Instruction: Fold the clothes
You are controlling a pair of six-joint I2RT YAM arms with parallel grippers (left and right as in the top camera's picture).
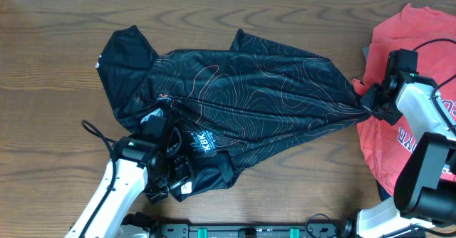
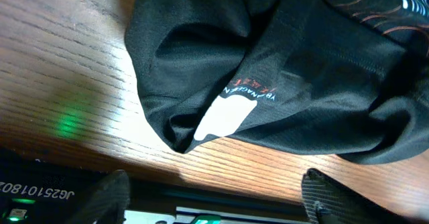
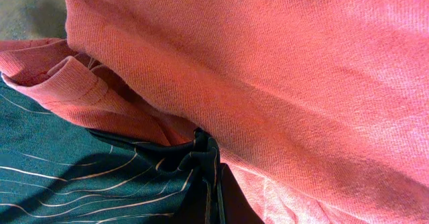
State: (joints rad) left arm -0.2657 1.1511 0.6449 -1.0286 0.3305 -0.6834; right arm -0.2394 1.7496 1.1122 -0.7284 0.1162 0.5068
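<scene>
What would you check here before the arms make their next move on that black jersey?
1. The left claw is open and holds nothing: ok.
2. The right claw is shut on the right corner of the black jersey: ok.
3. The red T-shirt is clear of that pinch: cannot tell; its cloth presses right against it.
4. The jersey lies flat: not ok; it is rumpled near the left claw and at the far-left sleeve.
5. The jersey rests on the table: ok.
</scene>
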